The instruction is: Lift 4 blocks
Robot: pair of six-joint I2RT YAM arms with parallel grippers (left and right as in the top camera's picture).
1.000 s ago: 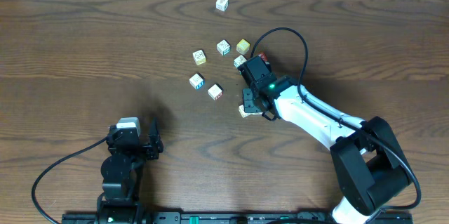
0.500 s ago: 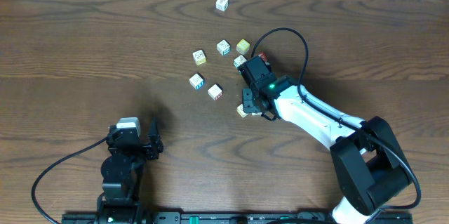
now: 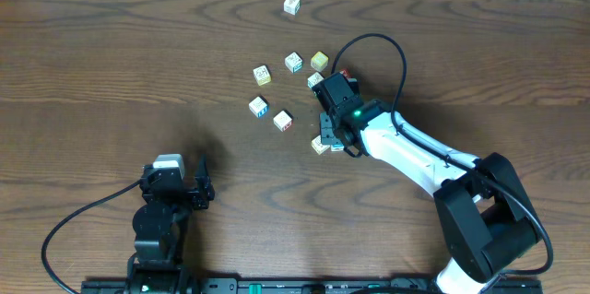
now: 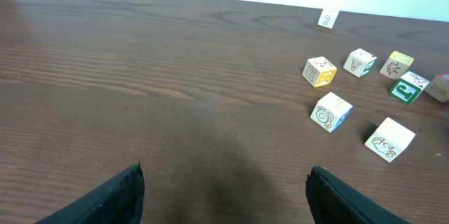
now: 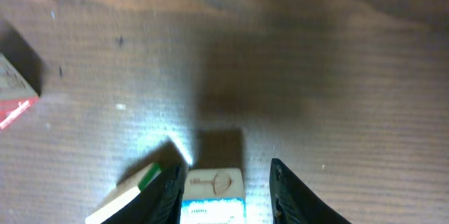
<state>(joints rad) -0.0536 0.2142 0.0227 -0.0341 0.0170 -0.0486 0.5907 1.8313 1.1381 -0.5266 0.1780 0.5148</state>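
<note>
Right wrist view: a cream block (image 5: 214,194) is straddled by the right tool (image 5: 224,175), which is part-open with a gap seen at one finger, so nothing is gripped. The left tool (image 4: 224,175) is parked wide open and empty. Farther off, the other blocks (image 3: 283,121) are scattered on the worktop (image 3: 111,73). None is seen raised, and the cream block is judged to have just been set down and let go.
</note>
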